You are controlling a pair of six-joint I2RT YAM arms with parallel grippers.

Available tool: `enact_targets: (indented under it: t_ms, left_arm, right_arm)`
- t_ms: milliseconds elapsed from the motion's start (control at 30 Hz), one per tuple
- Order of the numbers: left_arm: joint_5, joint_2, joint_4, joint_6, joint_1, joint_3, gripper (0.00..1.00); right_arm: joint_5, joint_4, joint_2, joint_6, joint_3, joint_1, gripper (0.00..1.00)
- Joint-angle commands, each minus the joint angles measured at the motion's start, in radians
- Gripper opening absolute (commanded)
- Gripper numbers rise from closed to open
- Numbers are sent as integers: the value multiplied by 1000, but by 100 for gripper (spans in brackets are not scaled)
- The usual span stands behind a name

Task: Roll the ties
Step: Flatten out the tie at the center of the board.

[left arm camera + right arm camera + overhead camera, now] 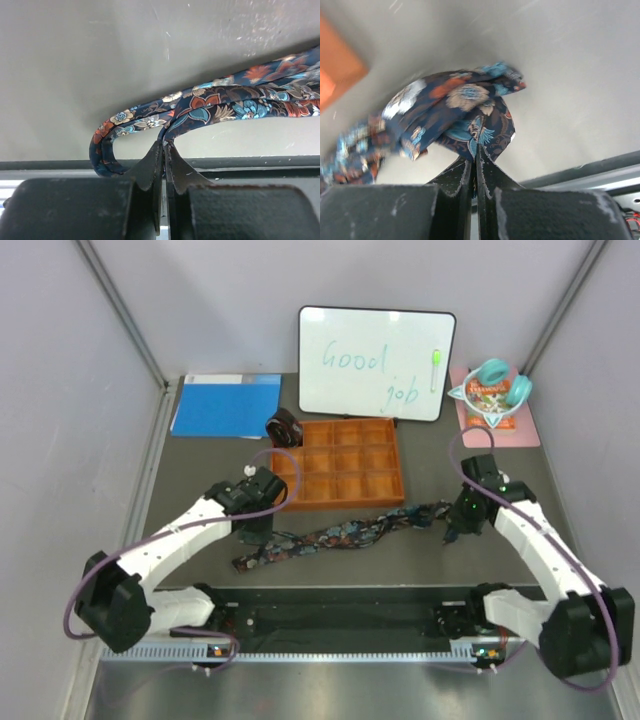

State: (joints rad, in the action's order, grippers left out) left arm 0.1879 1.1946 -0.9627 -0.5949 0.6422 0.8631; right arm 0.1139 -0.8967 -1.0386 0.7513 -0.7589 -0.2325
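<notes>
Now: navy floral tie (340, 533) stretched long, ends folded; left gripper (163, 146), right gripper (475, 151) each clamped tight on it.

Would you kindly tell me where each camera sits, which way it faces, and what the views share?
Top external: above and behind the robot, looking down at the table; left arm and right arm show.
Left wrist: on the left arm, looking along the left gripper, shut on the floral tie.
Right wrist: on the right arm, looking along the right gripper, shut on that tie's other end; orange tray at left.
Shared: all show the floral tie.
</notes>
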Motion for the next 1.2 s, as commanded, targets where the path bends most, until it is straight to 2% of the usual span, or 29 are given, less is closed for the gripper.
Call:
enact_targets:
  t_ms: [0,200,300,400,567,767,933,1033,1067,1167]
  left_arm:
    - [-103,55,56,67,-38,-10,7]
    - [-293,140,116,145,-130,-19,8]
    - [-393,193,148,185,-193,-16,9]
    - [-456,267,173,210,-239,-1,9]
    - [-487,399,203,241,-248,34,11]
    - [-482,533,222,279,-265,88,11]
    - [-498,573,209,313,-312,131,9]
    - [-496,563,217,316,-314,140,9]
    - [-499,565,220,319,-315,140,8]
    - [-547,545,258,322,-317,111,8]
  right_arm:
    - [-88,76,-145,-101,-65,166,0]
    - [-68,87,-326,-142,-216,199,0]
    - [-92,111,-402,-153,-246,270,0]
    - [-149,137,-488,-184,-267,349,0]
    - [-160,140,-587,-240,-283,433,0]
    - [-160,145,-572,-268,-263,535,0]
    - [-71,55,-465,-277,-293,538,0]
    - [-25,-34,-396,-259,-316,527,11]
    - [-20,-51,-376,-259,-324,507,19]
    - [35,-117,-321,-273,-323,504,19]
